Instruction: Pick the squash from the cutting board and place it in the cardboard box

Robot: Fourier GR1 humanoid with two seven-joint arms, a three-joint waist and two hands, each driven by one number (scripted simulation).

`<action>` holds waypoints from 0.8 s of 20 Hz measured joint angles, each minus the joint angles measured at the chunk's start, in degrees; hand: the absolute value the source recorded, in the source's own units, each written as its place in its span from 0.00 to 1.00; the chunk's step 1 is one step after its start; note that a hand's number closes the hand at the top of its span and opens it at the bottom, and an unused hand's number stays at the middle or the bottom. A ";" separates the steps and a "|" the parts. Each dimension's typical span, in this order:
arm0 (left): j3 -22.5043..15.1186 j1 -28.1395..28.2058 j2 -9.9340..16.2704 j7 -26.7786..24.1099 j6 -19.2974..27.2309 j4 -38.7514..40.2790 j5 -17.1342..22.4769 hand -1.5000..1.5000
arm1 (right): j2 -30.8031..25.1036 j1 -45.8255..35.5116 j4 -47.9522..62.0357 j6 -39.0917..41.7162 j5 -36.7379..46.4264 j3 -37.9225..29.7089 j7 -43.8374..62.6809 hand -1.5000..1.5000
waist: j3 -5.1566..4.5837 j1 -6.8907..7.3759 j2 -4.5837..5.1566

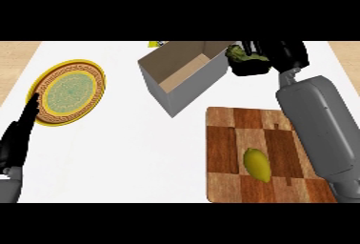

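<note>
The squash (244, 54), a bumpy olive-green thing, is held up in my right hand (271, 57), whose black fingers curl round it and hide most of it. Hand and squash hang just past the right rim of the open cardboard box (184, 71), which stands tilted at the counter's upper middle. My grey right forearm runs down over the right edge of the wooden cutting board (232, 138). At the view's left edge my left hand (17, 138) rests open, fingers straight, touching nothing.
A yellow lemon (256, 165) lies on the cutting board's lower middle. A round yellow and green patterned plate (70, 93) sits at the left. A small yellow thing (153, 44) peeks out behind the box's far left corner.
</note>
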 measured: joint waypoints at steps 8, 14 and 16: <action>0.13 -1.47 -1.09 -0.04 0.03 0.49 -1.23 0.50 | 7.88 -13.94 16.70 -3.49 -1.30 -5.21 2.63 1.00 | 0.00 1.10 0.39; -0.59 -1.66 -1.47 0.90 -0.63 -1.42 -1.98 0.50 | 11.03 -21.76 32.23 -8.17 -1.55 -8.92 -0.17 1.00 | 0.01 2.44 0.89; -0.30 -2.15 -1.20 1.53 -1.15 -1.70 -1.76 0.50 | 11.66 -23.65 36.59 -10.02 -1.26 -9.78 -1.09 1.00 | 0.01 2.79 1.05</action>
